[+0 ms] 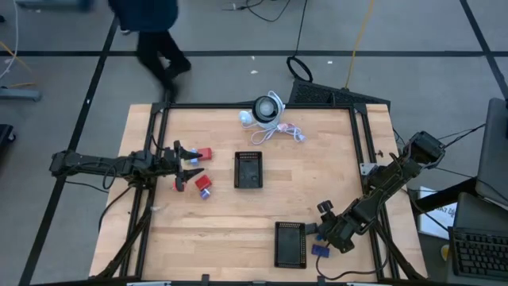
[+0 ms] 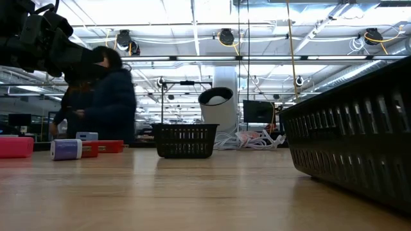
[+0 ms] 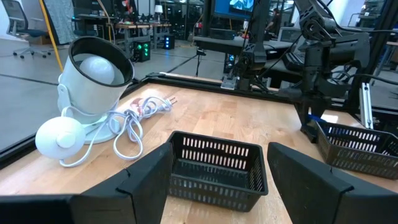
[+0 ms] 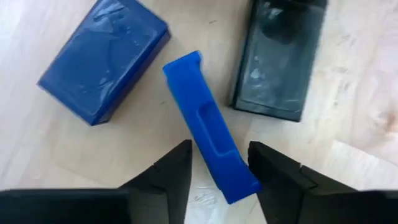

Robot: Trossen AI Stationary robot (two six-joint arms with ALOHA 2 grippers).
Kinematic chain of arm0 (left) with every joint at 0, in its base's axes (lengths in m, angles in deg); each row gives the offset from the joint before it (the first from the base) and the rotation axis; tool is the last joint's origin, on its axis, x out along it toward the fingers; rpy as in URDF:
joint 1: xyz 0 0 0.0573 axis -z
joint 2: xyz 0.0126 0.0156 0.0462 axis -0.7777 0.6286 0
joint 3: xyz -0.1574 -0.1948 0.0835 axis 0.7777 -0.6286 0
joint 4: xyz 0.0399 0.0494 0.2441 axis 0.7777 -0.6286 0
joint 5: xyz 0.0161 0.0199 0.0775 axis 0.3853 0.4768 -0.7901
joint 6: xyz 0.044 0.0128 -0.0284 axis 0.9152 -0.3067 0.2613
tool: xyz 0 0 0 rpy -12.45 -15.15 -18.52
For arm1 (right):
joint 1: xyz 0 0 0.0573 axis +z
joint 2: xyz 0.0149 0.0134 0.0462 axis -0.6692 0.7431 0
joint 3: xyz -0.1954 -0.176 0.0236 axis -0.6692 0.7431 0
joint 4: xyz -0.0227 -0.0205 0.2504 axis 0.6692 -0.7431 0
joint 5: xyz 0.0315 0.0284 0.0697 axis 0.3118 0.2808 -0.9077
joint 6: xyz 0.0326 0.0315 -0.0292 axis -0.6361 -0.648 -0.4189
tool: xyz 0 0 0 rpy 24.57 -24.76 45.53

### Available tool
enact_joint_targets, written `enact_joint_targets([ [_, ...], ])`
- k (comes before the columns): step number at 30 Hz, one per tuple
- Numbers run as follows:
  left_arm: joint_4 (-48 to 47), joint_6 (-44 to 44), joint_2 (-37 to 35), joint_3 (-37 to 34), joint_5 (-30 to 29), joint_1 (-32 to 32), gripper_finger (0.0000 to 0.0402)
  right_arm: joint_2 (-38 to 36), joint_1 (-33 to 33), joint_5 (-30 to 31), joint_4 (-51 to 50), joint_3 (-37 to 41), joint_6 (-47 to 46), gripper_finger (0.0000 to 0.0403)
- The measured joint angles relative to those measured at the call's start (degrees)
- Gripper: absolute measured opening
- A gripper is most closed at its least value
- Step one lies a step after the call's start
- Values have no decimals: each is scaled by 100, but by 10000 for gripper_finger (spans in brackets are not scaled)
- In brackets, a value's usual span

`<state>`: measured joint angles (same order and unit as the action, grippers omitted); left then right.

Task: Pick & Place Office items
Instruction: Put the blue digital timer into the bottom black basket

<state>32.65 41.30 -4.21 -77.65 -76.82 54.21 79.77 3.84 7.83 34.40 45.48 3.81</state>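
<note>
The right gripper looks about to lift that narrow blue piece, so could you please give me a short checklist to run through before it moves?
1. Narrow blue piece lies between the right gripper's fingers: ok.
2. Fingers firmly clamped on it: cannot tell; they flank it closely, but contact does not show.
3. Neighbours clear of the fingers: ok; the blue block and the dark block lie apart from them.
4. Near tray beside the right gripper free to receive: ok; it is empty.
5. Left gripper out of the way: ok; it is open at the table's far left by the red pieces.
</note>
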Motion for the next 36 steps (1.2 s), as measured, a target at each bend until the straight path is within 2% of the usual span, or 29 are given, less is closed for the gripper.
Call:
enact_joint_targets([
  [10,0,0,0,0,-1,-1,267,-10,0,-40,5,0,42,57],
  [15,-2,0,0,0,-1,0,267,-256,0,-46,-130,0,42,55],
  [20,0,0,0,0,0,0,267,-886,0,-46,-386,0,-238,76],
  [24,0,0,2,0,-1,-1,267,-1421,-1,-3,-289,0,-320,61],
  [31,0,0,1,0,-2,-2,267,-1649,-13,744,1027,0,-321,54],
  [36,-2,0,2,0,-2,0,267,-1269,-104,732,2407,0,266,56],
])
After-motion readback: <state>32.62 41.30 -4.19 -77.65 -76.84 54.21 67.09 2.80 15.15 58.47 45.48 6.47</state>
